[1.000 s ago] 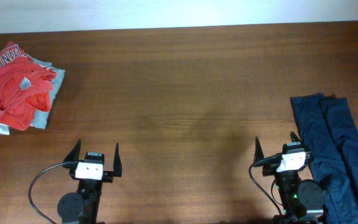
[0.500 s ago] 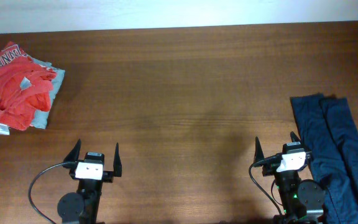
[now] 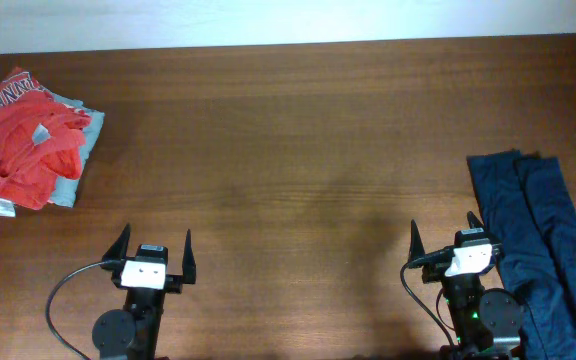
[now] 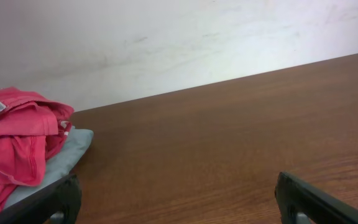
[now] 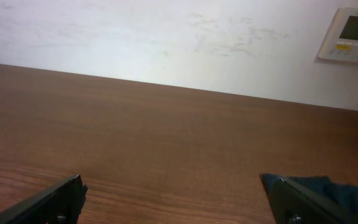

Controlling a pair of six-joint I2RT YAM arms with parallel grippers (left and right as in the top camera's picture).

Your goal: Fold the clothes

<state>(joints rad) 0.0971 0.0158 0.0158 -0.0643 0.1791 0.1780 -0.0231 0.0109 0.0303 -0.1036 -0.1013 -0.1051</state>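
A crumpled red garment (image 3: 20, 135) lies on a folded light grey-blue garment (image 3: 76, 160) at the table's far left; both show in the left wrist view, the red (image 4: 11, 146) over the grey (image 4: 61, 155). A dark navy garment (image 3: 538, 240) lies stretched along the right edge, and its corner shows in the right wrist view (image 5: 328, 186). My left gripper (image 3: 154, 250) is open and empty near the front edge; it also shows in the left wrist view (image 4: 179, 196). My right gripper (image 3: 446, 240) is open and empty just left of the navy garment; it also shows in the right wrist view (image 5: 179, 196).
The brown wooden table (image 3: 298, 150) ends at a white wall (image 5: 166, 37) at the back. A small wall panel (image 5: 351, 34) hangs at the upper right in the right wrist view. Black cables (image 3: 63, 290) loop beside each arm base.
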